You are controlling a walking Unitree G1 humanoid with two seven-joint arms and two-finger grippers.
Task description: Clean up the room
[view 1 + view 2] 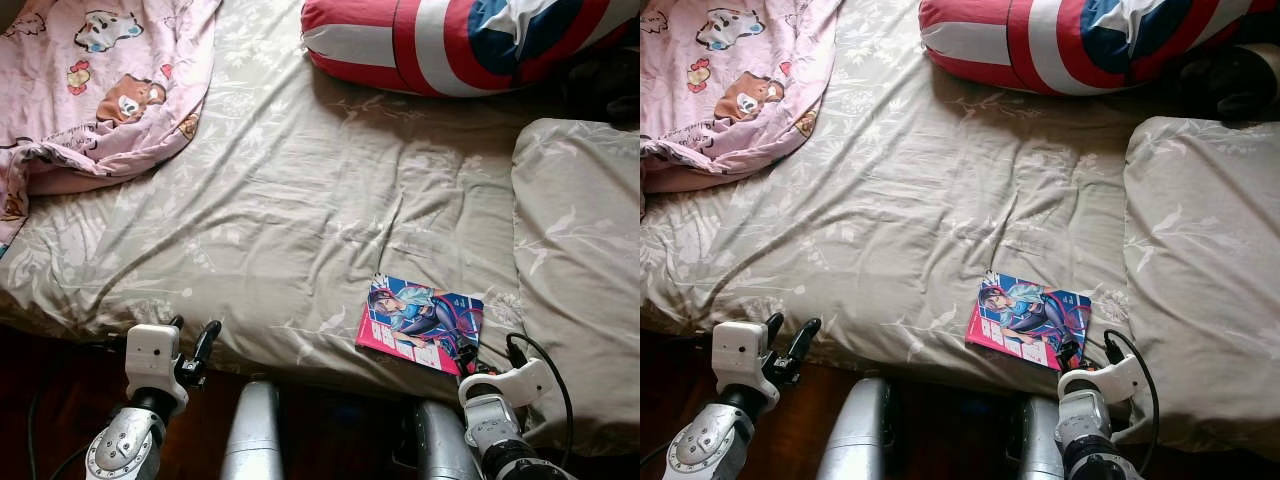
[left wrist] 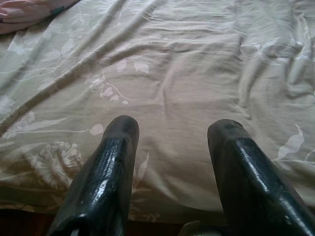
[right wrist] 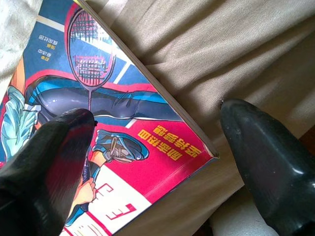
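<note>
Book [image 1: 421,323] lies flat on bed [image 1: 300,200] near front edge, at about 5 o'clock in the eye views, just left of pillow [image 1: 580,260]. Right gripper [image 3: 152,142] is at the book's near right corner, fingers spread: one finger [image 3: 54,152] over the cover, the other [image 3: 266,162] off the edge over the sheet. Not pinching anything yet; whether the pad touches the cover I can't tell.

Left gripper [image 1: 190,345] hovers at 7 o'clock by the bed edge, fingers spread, holding nothing, sheet ahead of it.

Risks: book is thin and flat on soft bedding, so closing now likely bunches sheet or skids the book toward 11 o'clock instead of gripping it. A corner-only grip could let it droop, fan open or slip. Pushing it toward 6 o'clock could tip it off the bed. Cable [image 1: 545,365] by the right wrist may snag.

Blanket [image 1: 90,80] at 10 o'clock and cushion [image 1: 450,40] at 1 o'clock sit well apart.
</note>
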